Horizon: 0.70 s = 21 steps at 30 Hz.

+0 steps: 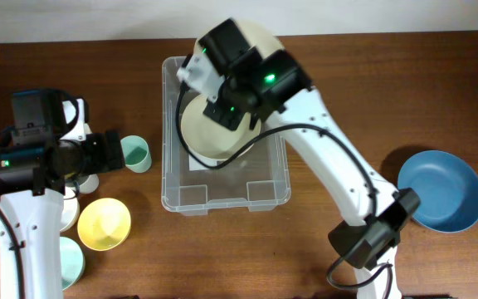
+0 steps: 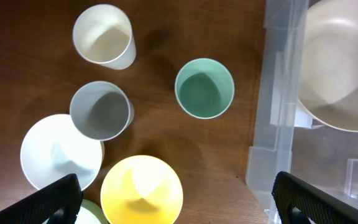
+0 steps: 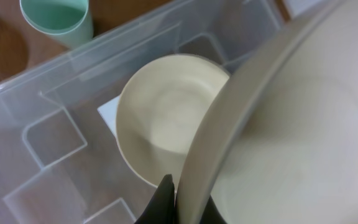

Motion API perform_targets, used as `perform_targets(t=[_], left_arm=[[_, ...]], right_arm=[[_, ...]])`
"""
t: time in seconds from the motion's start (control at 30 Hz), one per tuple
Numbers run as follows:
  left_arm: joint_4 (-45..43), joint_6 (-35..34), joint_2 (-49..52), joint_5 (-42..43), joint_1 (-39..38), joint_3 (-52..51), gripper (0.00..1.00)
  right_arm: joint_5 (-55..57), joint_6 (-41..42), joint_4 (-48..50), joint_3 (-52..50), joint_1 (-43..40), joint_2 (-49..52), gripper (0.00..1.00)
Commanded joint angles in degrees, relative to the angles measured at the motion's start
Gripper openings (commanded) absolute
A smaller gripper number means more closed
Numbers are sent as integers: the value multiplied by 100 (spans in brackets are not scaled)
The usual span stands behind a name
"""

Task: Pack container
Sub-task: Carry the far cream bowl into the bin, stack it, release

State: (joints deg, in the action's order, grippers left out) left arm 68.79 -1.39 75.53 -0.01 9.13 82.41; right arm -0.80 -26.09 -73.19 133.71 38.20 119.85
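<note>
Finding, nearest on the left of the table (image 1: 363, 75), a mint bowl (image 1: 73, 262), then a yellow bowl (image 1: 104, 224) just beside a white bowl (image 2: 61, 152). Noting a blue bowl (image 1: 442, 189) well apart on the right, lying open side up. Hanging the left gripper (image 2: 176, 190) over that left cluster, fingers (image 2: 48, 199) spreading as wide as possible and gripping nothing. Seeing beyond them a grey cup (image 2: 100, 110) just beside the white bowl, a green cup (image 2: 204, 88) standing near the container's left wall, and a white cup (image 2: 103, 35) farthest back, all three upright and apart from one another. Finding the container (image 1: 260, 189) at mid-table, between the two arms, upright, its long side running near to far. Seeing inside it an inner bowl (image 3: 166, 118), sitting open side up and covering part of the white label (image 3: 107, 113). Pinching the rim of a cream bowl (image 3: 291, 124) with the right gripper (image 3: 185, 202), fingers clamping tight, one on each face of the rim. Holding that cream bowl steeply tilted on edge above the inner bowl, over the container's far half.
</note>
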Motion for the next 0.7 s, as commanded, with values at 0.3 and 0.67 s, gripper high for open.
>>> perform_targets(t=[0.3,0.67], left_arm=[[4,-98,-105,-17,90,114,100],[9,-98,-105,-17,90,114,100]], right_arm=[[-7,-970,1644,-2197,326,85,4],[-9,-973,2184,-2551,238,247,23]])
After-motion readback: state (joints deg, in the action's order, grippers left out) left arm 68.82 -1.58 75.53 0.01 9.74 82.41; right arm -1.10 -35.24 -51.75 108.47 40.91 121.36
